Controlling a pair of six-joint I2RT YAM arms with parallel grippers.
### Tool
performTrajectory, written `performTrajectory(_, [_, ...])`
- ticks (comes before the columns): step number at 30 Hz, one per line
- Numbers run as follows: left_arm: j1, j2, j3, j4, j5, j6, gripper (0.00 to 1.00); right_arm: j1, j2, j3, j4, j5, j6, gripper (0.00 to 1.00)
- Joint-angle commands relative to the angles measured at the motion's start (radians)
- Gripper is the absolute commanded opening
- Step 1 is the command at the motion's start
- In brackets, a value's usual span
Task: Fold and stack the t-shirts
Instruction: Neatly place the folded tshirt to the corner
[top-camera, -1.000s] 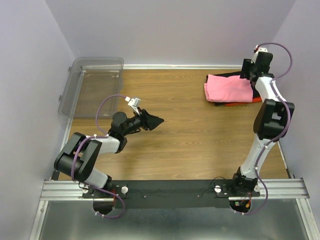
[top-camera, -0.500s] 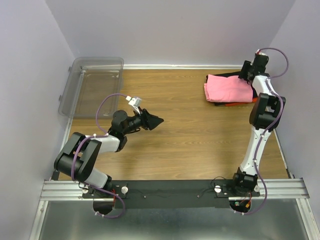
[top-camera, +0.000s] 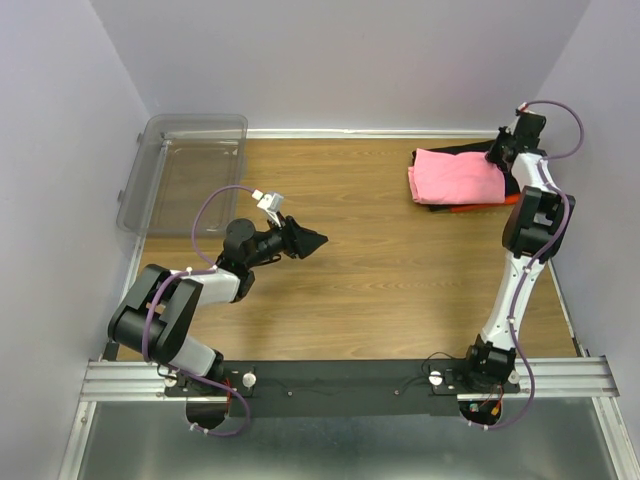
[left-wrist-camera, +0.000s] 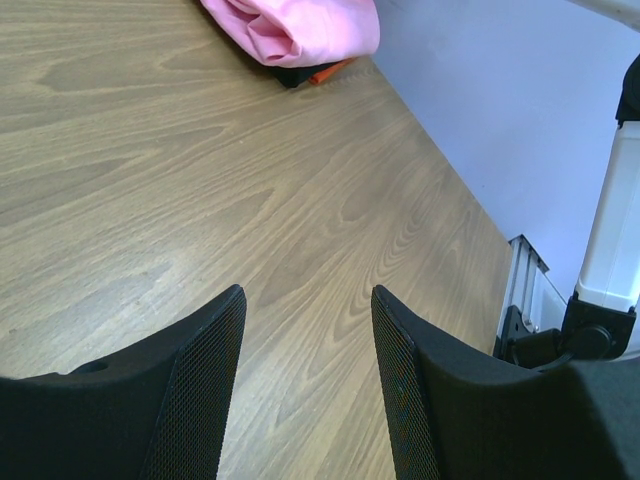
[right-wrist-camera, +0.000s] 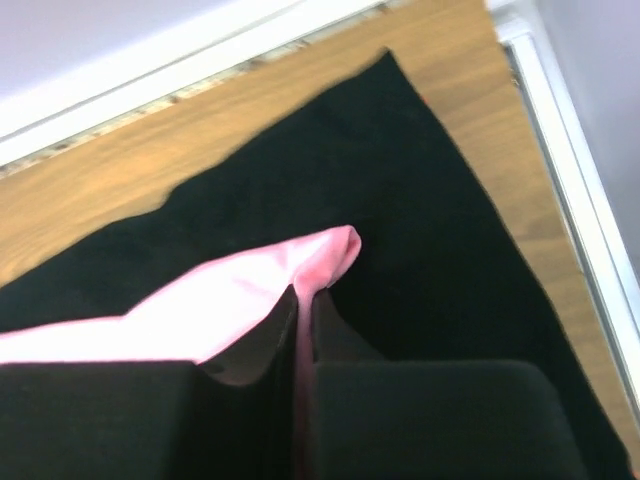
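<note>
At the back right of the table lies a stack of t-shirts: a folded pink t-shirt on top, a black t-shirt under it and an orange one showing at the front edge. My right gripper is at the pink shirt's far right corner, shut on a pinch of the pink cloth over the black t-shirt. My left gripper hovers over the middle left of the table, open and holding nothing; in its wrist view the pink t-shirt lies far ahead.
A clear plastic bin stands at the back left, next to the left wall. The right wall runs close beside the shirt stack and the right arm. A metal rail carries both arm bases at the near edge.
My right gripper has moved down, to the pink shirt's far right corner, and has closed on the cloth. The left arm has stayed where it was.
</note>
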Motion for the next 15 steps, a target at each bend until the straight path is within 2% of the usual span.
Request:
performTrajectory(1, [0.006,0.0,0.015,-0.015,0.002,0.021,0.61,-0.009,-0.003,0.058,-0.019,-0.108,0.031,0.03])
performTrajectory(2, [0.006,0.0,0.015,-0.019,0.002,0.024,0.61,-0.009,-0.006,0.062,-0.016,-0.125,0.04,0.01])
performTrajectory(7, [0.006,-0.001,0.015,-0.031,-0.004,0.028,0.61,-0.009,-0.021,0.076,-0.002,-0.14,0.057,0.0])
performTrajectory(15, [0.006,0.006,0.031,-0.047,-0.007,0.03,0.61,-0.009,-0.001,0.107,0.015,-0.062,0.005,0.01])
